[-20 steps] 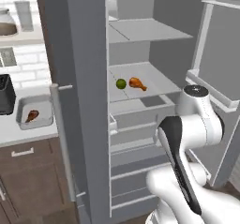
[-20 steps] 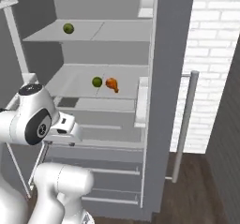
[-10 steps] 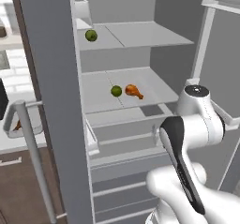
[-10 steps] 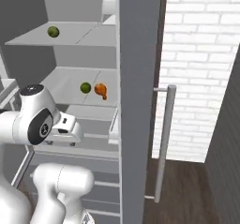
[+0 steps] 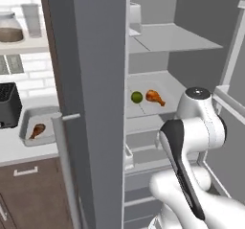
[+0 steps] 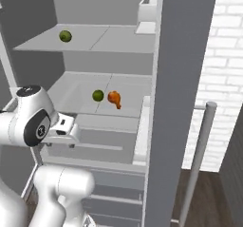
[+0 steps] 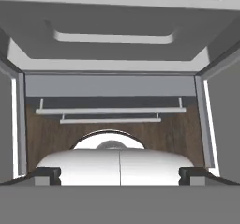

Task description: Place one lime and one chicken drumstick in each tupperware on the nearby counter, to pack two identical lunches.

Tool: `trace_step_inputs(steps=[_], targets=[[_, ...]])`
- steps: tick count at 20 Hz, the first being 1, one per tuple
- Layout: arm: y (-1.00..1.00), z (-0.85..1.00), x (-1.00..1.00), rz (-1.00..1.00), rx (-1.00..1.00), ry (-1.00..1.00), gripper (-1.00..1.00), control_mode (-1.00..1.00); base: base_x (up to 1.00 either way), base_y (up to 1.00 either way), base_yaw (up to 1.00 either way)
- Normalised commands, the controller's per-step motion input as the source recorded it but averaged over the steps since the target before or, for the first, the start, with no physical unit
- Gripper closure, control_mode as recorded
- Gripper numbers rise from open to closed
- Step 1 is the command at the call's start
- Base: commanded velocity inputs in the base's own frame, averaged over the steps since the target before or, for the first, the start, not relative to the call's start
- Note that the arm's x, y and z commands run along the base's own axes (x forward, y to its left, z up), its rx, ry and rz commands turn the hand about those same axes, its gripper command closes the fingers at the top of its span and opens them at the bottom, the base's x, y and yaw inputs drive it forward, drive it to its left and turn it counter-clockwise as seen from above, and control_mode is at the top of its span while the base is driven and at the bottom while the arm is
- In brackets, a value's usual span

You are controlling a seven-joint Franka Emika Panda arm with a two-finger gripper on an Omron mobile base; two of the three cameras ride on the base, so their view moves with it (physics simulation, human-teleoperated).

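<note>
Arm folded low before open fridge, gripper (image 7: 120,174) pointing down, fingertips (image 7: 47,174) spread wide, nothing held. Lime (image 5: 137,97) just beside drumstick (image 5: 155,97) on middle shelf. Tupperware (image 5: 28,127) on counter (image 5: 14,149) holds, probably, another drumstick.

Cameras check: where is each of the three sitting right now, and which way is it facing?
Left base view: behind the arm's left, facing the open fridge past its door; white arm at lower right; tupperware on the counter at left.
Right base view: behind the arm's right, facing the fridge shelves; arm at lower left.
Hand view: on the hand, looking down at fridge drawers and floor; open gripper at bottom.
Both base views share lime and chicken drumstick.
</note>
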Motion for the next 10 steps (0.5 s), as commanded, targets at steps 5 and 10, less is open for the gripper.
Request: trace_step_inputs(steps=[5, 10], targets=[[0.00, 0.00, 0.00, 0.00, 0.00, 0.00, -1.00, 1.00, -0.25, -0.52, 0.04], [0.00, 0.00, 0.00, 0.00, 0.00, 0.00, -1.00, 1.00, -0.13, -0.13, 0.08]])
